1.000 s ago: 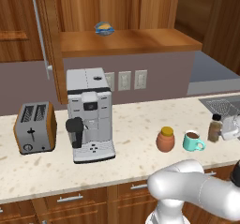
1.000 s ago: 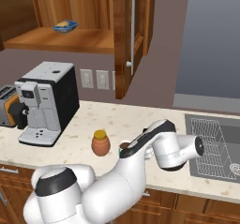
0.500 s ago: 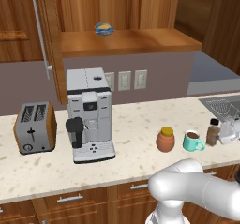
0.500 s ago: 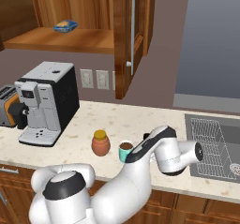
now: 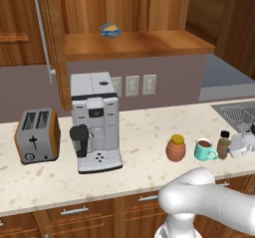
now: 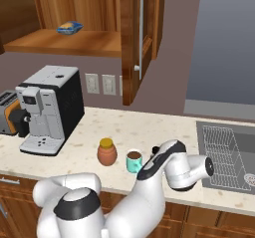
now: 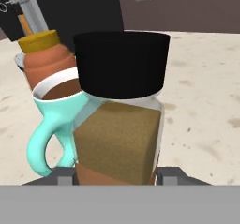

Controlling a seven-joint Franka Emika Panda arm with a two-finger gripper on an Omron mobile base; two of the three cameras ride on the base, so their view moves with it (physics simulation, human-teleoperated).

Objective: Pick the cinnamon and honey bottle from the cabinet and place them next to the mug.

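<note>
Beside the mug (image 5: 203,150), arm low (outstretched), jaws clamping cinnamon (image 5: 224,144)

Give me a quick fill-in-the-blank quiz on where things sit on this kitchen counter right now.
1. The gripper is shut on the ____.
2. On the counter, the mug stands between the cinnamon and the ____.
3. The mug's liquid is dark ____.
4. The toaster stands beside the ____ machine.

Missing words: cinnamon; honey bottle; brown; coffee
</note>
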